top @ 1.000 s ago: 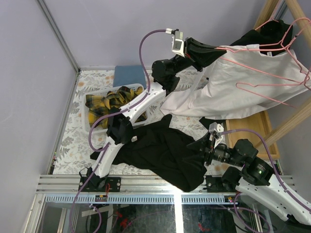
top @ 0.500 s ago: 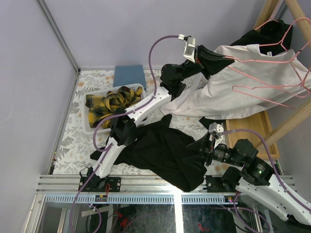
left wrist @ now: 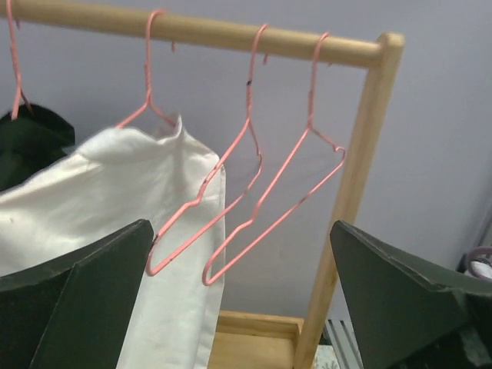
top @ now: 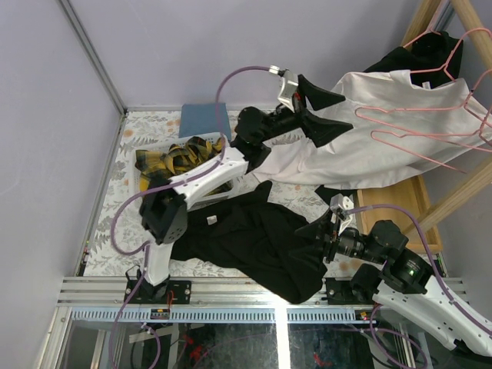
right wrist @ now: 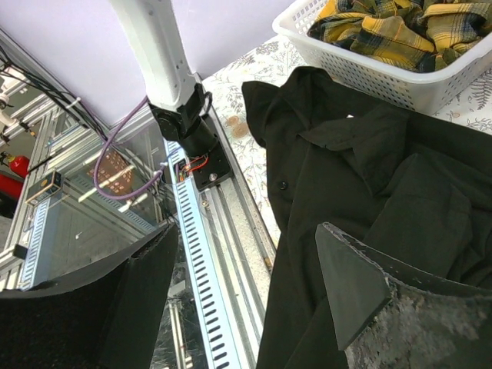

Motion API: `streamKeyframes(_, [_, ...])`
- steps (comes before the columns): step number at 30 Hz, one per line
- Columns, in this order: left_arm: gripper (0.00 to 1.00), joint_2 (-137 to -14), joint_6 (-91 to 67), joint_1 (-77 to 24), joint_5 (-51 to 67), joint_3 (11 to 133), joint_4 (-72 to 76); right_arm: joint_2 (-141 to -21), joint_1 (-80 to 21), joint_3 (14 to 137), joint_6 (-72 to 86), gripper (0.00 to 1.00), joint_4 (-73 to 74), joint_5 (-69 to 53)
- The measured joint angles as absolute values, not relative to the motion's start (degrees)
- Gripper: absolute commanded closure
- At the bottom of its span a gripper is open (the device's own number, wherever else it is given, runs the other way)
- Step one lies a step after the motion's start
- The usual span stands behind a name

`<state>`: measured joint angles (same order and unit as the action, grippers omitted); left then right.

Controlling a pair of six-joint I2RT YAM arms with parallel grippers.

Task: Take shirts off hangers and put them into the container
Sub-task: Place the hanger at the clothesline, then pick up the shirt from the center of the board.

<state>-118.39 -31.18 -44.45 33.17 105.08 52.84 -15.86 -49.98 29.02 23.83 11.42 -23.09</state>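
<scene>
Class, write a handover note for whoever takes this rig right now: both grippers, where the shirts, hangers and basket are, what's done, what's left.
Left gripper: open, empty, raised facing the white shirt.
Right gripper: open, empty, over the black shirt on the table.
Done: plaid shirt in the basket; two hangers bare on the rail.
Left: white shirt and another black garment hang on hangers; black shirt needs basketing.

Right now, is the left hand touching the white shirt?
Cannot tell. The left wrist view shows the left hand open, one finger overlapping the white shirt, but neither contact nor gap shows plainly.
</scene>
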Motion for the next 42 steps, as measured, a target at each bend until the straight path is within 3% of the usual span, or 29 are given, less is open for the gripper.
streamKeyframes(4, [0.00,-105.97,-25.78,-44.21,31.51,96.01,49.23,-16.36,-49.98,28.97,23.75,0.20,11.35,-22.92])
streamKeyframes(9, [0.00,-88.07,-19.86,-43.94,25.61,76.01,46.46,-20.84,-49.98,28.95,23.79,0.20,11.16,-21.47])
streamKeyframes(17, [0.00,-59.33,-15.46,-43.42,6.81,50.24,25.80,-39.09,-49.98,30.92,23.11,0.15,11.44,-19.97])
streamKeyframes(25, [0.00,-43.66,-17.15,-42.24,-12.71,47.29,-6.02,-60.71,-51.57,42.70,19.66,0.00,11.84,-12.80])
streamKeyframes(29, [0.00,-41.10,-18.96,-39.70,-17.41,47.37,-18.72,-71.22,-53.39,50.19,17.87,0.01,11.64,-8.49])
streamKeyframes(35, [0.00,-41.30,-21.32,-27.09,-17.98,48.05,-29.82,-85.38,-53.82,59.37,16.01,0.01,11.44,-6.68])
streamKeyframes(42, [0.00,-38.74,-23.94,-10.17,-12.95,45.15,-31.77,-100.27,-54.54,69.89,13.06,0.01,13.23,-7.20])
